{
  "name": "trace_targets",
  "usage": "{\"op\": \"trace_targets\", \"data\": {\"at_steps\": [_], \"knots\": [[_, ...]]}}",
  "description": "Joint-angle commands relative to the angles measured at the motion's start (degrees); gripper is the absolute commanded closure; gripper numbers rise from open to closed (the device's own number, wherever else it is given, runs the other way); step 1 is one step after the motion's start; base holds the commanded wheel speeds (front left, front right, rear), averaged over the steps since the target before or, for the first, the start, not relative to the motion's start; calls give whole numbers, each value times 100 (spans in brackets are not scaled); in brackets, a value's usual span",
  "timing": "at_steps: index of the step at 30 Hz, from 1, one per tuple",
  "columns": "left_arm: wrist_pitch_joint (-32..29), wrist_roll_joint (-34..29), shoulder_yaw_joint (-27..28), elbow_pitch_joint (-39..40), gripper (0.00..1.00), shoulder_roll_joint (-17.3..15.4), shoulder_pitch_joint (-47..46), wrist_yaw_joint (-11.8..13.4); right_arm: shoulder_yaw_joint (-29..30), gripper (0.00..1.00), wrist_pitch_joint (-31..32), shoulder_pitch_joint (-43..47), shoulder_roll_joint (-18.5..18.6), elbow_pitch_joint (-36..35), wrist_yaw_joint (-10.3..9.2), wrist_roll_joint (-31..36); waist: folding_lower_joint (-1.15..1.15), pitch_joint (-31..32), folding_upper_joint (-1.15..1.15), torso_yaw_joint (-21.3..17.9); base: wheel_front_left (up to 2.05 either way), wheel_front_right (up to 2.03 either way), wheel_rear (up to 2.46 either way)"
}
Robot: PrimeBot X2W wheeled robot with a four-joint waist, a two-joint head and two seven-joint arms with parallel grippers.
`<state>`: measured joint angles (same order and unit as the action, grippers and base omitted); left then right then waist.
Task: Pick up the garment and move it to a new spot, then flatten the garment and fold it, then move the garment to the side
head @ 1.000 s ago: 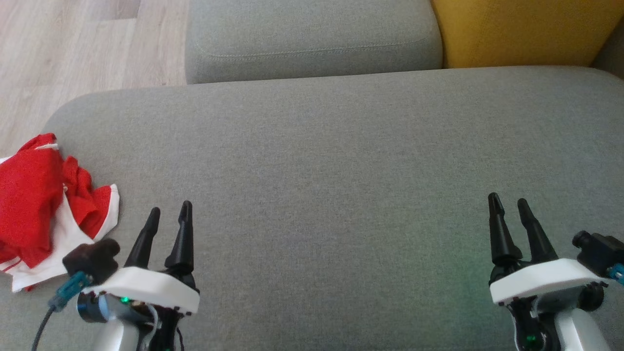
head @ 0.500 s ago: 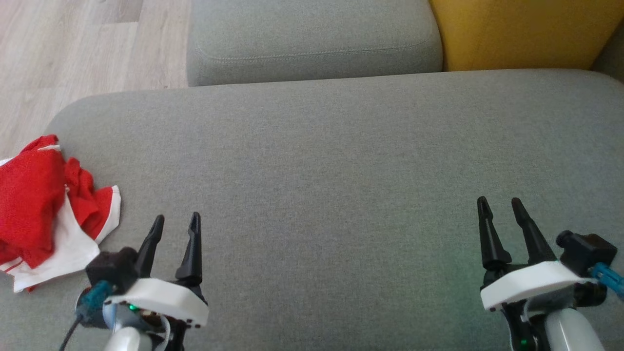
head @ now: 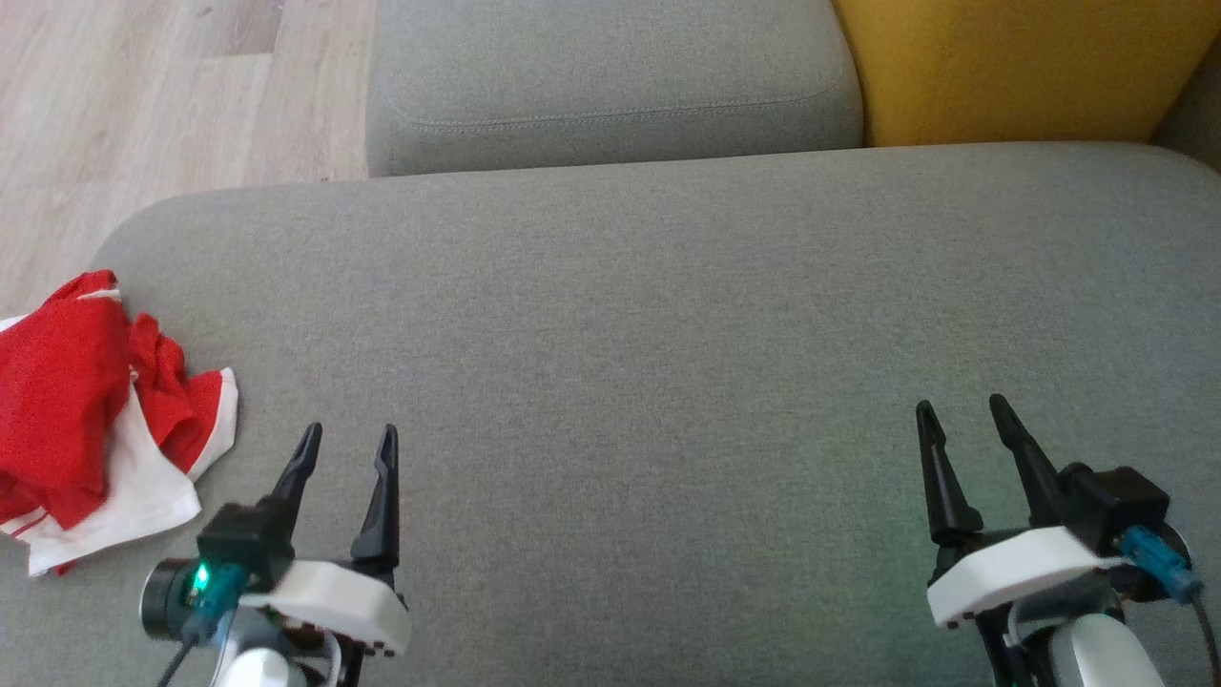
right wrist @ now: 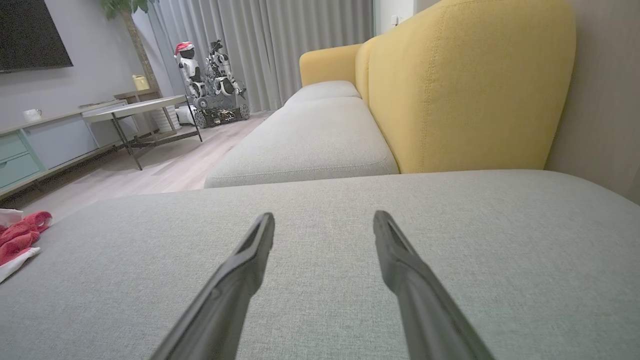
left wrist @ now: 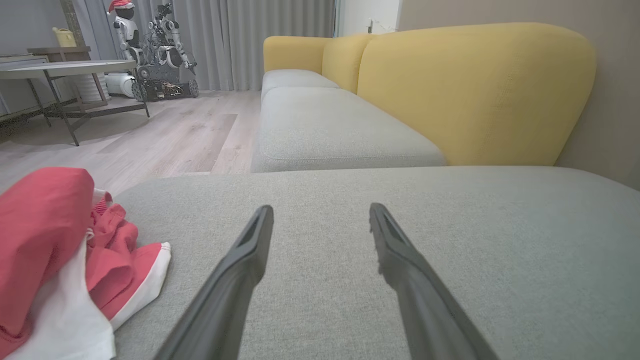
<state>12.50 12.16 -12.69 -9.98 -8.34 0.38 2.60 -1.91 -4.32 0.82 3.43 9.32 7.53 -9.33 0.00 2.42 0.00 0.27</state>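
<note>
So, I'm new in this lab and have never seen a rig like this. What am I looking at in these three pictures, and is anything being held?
It is a wheeled robot with two arms, each ending in a two-fingered claw. The top-down picture comes from a camera on its head. In it the left claw is at the lower left and the right claw at the lower right. Both are open and empty, above a grey sofa cushion.

The other two pictures come from a camera on each wrist, looking along that claw's own dark fingers.

A crumpled red and white garment lies at the cushion's left edge, and neither claw touches it. A yellow backrest stands behind.
</note>
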Motion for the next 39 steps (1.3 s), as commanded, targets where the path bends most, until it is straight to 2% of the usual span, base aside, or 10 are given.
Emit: {"op": "trace_targets", "data": {"at_steps": [1,12,23,39], "knots": [[88,-182,128,143,0,-67,-143,58,-129,0,-81,-118,5,-238,-4,181,0,6,0,2,0,0,0],[250,-708,166,55,0,-14,-92,123,-50,0,-157,-68,-34,-285,-4,602,0,40,0,16,0,0,0],[250,-456,359,-127,0,119,-61,-13,32,0,-115,-42,-53,-243,-4,231,0,37,0,0,0,0,0],[250,-508,454,-255,0,191,-136,-71,77,0,-90,-55,-55,-220,-4,248,0,-3,0,98,0,0,0]]}}
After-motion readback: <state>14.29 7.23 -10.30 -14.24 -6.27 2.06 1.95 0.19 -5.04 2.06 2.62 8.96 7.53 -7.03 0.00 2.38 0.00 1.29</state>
